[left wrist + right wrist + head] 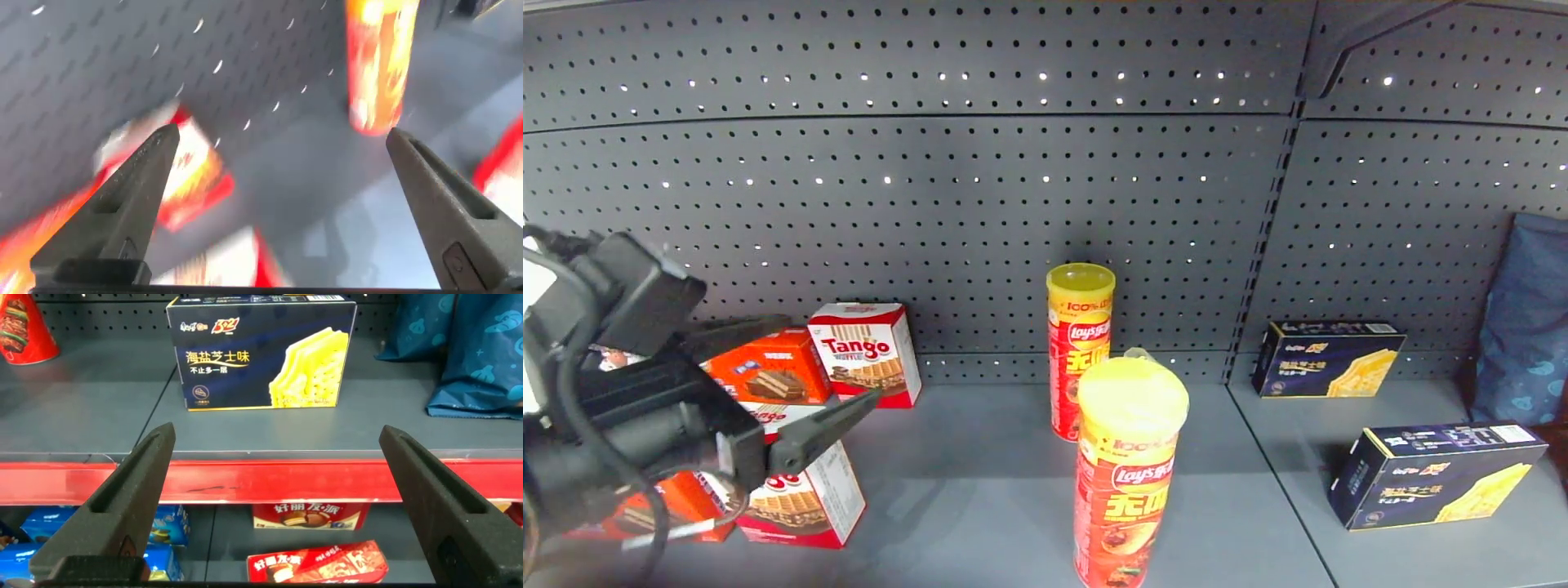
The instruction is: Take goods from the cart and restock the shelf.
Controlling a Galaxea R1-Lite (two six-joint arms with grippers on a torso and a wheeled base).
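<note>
On the grey shelf [980,490], red-and-white wafer boxes [870,351] and orange wafer boxes [768,376] stand at the left. My left gripper [829,359] hovers open over them with nothing between its fingers. The left wrist view shows the same open gripper [282,139] above a blurred wafer box [184,175], with a chip can [377,61] beyond. Two yellow-lidded red chip cans [1127,474] stand mid-shelf. My right gripper [278,437] is open and empty in front of the shelf edge, facing a dark blue box [261,355].
A second dark blue box [1327,358] stands at the back right, and a blue bag [1527,318] leans at the far right. A red price rail [261,482] runs along the shelf front. Red boxes [315,563] lie on the lower shelf. Perforated back panel [980,204] behind.
</note>
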